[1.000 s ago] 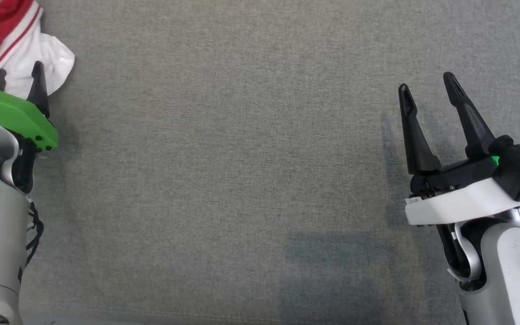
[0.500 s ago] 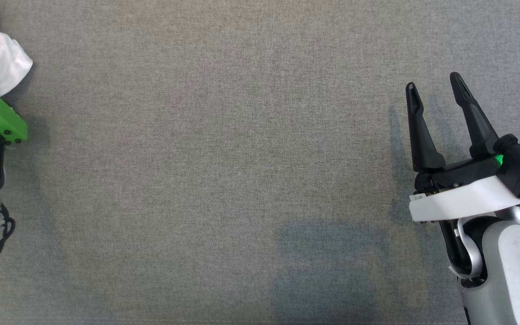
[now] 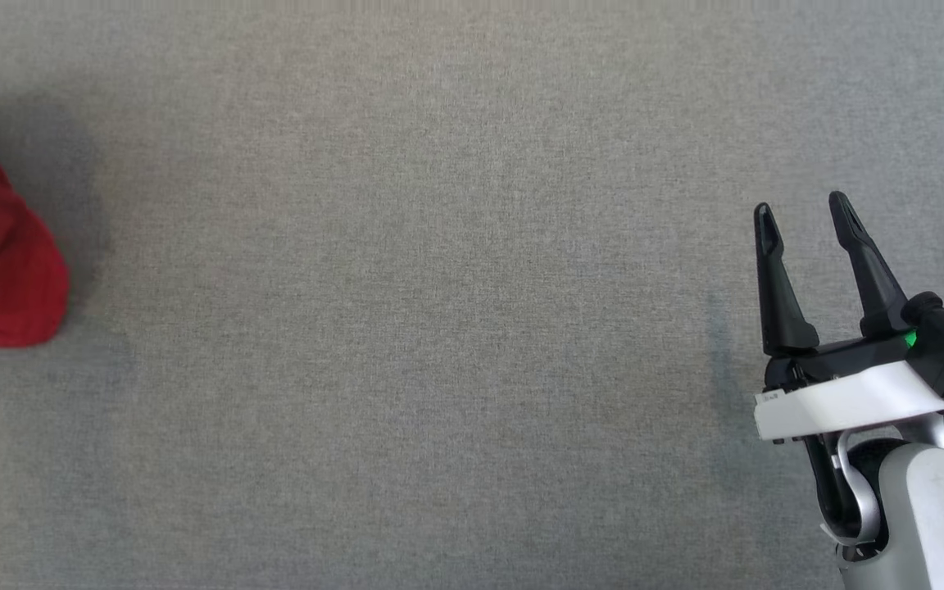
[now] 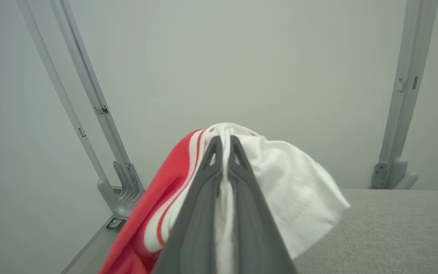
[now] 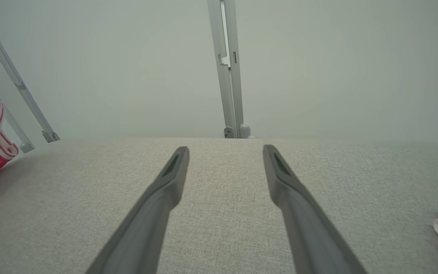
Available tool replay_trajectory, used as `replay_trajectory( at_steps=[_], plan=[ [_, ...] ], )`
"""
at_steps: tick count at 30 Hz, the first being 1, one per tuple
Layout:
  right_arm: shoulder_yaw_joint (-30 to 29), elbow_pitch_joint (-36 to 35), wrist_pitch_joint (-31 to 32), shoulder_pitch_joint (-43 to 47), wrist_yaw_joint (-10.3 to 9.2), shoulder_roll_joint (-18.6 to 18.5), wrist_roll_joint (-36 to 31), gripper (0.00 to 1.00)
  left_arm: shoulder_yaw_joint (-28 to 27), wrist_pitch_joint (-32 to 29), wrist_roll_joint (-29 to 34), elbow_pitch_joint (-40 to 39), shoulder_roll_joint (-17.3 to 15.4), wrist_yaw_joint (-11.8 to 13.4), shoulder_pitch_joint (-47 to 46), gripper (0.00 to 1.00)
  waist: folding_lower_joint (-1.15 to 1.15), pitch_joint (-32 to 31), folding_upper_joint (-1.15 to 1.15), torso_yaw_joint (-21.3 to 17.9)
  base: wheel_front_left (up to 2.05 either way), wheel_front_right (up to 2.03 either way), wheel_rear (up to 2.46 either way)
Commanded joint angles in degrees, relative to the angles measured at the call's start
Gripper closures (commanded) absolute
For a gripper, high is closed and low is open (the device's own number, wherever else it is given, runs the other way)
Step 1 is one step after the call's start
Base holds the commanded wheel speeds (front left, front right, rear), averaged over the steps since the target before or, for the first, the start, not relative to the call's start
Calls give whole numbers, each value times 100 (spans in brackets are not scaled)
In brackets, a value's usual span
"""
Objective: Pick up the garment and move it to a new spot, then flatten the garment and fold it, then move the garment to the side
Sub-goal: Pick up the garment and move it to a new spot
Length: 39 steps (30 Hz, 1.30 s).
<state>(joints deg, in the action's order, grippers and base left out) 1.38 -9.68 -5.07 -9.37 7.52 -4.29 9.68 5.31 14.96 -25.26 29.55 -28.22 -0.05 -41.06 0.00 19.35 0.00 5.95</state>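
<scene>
Left wrist view: the left gripper [image 4: 224, 142] was clamped on the red-and-white garment [image 4: 291, 182], which hung at the worktop's [image 3: 439, 328] left edge. The right gripper [image 3: 801, 205], jaws apart, hovered near the right edge, with wide grey surface between them.

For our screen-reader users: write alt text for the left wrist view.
The left gripper, shut, pinches a red and white garment between its two dark fingers, white cloth draping to the right and red cloth with white stripes to the left. Behind it are a pale wall, grey metal posts and a corner of the grey fabric table.
</scene>
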Motion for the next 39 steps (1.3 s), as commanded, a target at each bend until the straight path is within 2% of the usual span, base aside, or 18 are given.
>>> replay_trajectory(
  at_steps=[1,5,11,15,19,25,31,35,36,39],
  plan=[
    [-30,-18,-22,100,-6,8,-2,0,-22,27,22,-192,16,62,255,100,0,-377,0,-54,0,0,0],
    [-136,-96,-39,242,-6,49,43,0,-41,-71,133,-1459,62,410,1222,100,0,-567,0,-140,0,0,0],
    [-248,-91,-59,320,-6,71,44,0,136,-646,286,-3258,99,851,2319,100,0,-746,0,-365,0,0,0],
    [-254,-79,-66,283,-6,82,75,0,468,-977,415,-4029,182,948,2602,100,0,-758,0,-617,0,0,0],
    [-292,-63,-100,308,-6,90,139,0,988,-1210,573,-4346,376,832,2434,100,0,-732,0,-880,0,0,0],
    [-154,5,-165,233,-6,115,220,0,1955,-1428,769,-4068,857,451,1849,100,0,-591,0,-1406,0,0,0],
    [14,164,-278,130,-6,124,315,0,2937,-1424,1008,-3112,1497,-49,1211,100,0,-402,0,-1966,0,0,0],
    [69,272,-386,131,-6,133,416,0,3279,-1320,972,-2199,1844,-287,963,100,0,-236,0,-2272,0,0,0],
    [69,272,-386,131,-6,133,416,0,3279,-1320,972,-2199,1844,-287,963,100,0,-236,0,-2272,0,0,0],
    [66,376,-481,159,-5,137,540,0,3469,-1269,891,-1451,2025,-433,841,100,0,-120,0,-2404,0,0,0]
  ],
)
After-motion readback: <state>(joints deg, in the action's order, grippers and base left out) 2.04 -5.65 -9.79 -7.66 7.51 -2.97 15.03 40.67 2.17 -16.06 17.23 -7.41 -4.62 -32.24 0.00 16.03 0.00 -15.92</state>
